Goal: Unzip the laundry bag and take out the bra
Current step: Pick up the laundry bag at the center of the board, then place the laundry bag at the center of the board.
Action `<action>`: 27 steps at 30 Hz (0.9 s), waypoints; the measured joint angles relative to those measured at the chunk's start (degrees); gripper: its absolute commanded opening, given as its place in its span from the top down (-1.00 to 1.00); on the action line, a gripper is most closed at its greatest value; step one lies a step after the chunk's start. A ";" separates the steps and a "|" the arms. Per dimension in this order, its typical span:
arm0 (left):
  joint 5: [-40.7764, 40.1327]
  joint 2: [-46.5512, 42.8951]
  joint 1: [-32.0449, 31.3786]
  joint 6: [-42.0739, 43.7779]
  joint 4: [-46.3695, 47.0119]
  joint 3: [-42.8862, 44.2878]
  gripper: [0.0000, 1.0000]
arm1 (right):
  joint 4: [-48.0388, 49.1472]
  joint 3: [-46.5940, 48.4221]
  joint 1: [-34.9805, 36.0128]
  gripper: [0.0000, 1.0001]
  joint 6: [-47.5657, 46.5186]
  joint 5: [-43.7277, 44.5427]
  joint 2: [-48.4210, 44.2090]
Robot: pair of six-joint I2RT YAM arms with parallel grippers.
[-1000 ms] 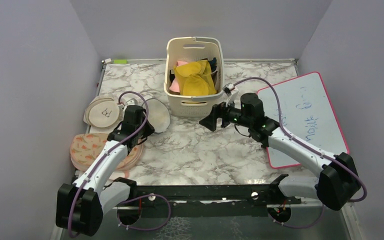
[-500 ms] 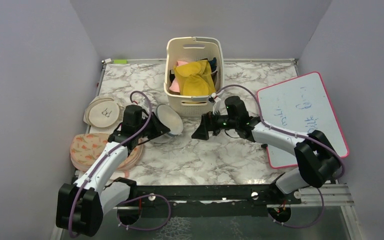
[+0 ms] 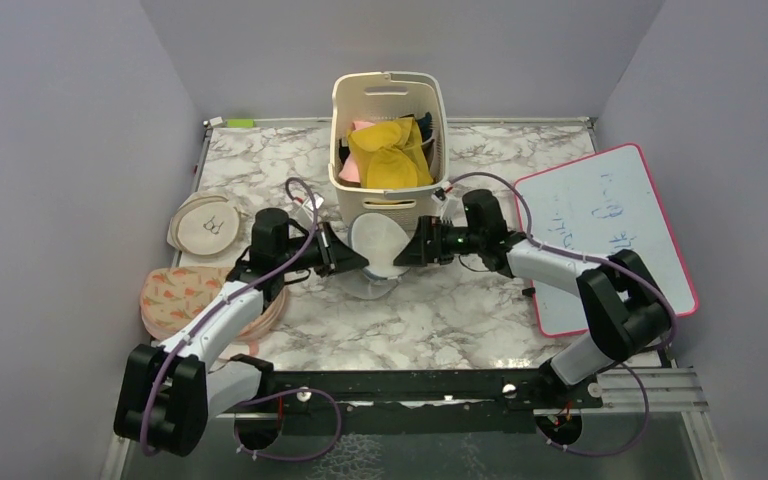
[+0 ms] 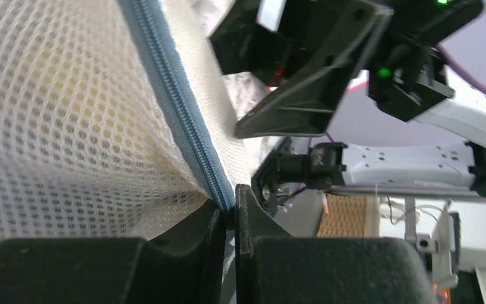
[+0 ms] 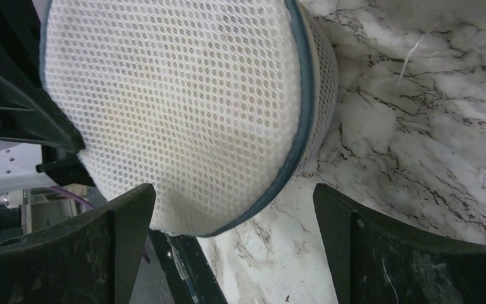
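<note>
While the left claw [image 3: 352,262] held it up, pinched shut on the dark zip trim [image 4: 178,111], the round white mesh laundry bag [image 3: 378,243] hung on edge above the marbled surface [image 3: 440,320], just in front of the cream slotted plastic basket [image 3: 410,205]. The bag lay between the two claws, its flat round face turned toward the right claw [image 3: 407,250]. That claw's fingers stood wide apart, gripping nothing, straddling the bag's lower edge. As the only free claw, and the one squarely facing the drum, it looked the likelier to work the zip.

The left wrist view showed the zip teeth closed and running up and away from the pinch. The right wrist view alone showed the whole mesh face, with the trim curving around the rim on the side toward the surface. No view showed a zip pull. The bra could not be made out through the mesh and was presumably inside.
</note>
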 measured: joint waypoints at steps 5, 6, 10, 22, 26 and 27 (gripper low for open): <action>3.21 2.19 -2.58 -0.26 2.60 4.83 1.00 | 1.84 -1.27 0.02 -0.89 1.49 -1.07 -0.42; 3.56 2.23 -2.93 -0.17 2.95 5.73 1.00 | 2.01 -1.36 0.02 -0.88 1.81 -1.07 -0.79; 4.66 2.62 -3.21 -0.13 4.07 7.50 1.00 | 3.85 -2.64 0.02 -0.81 3.10 -0.96 -3.28; 6.34 3.58 -3.74 0.31 3.98 7.52 1.00 | 11.61 -9.42 0.00 -0.89 8.50 -1.22 -5.18; 6.58 3.58 -3.76 0.35 3.98 7.50 1.00 | 11.61 -10.78 -0.02 -0.91 9.03 -0.81 -6.86; 6.67 3.58 -3.76 0.35 3.96 7.48 1.00 | 11.63 -11.41 0.00 -0.90 9.22 -0.42 -7.72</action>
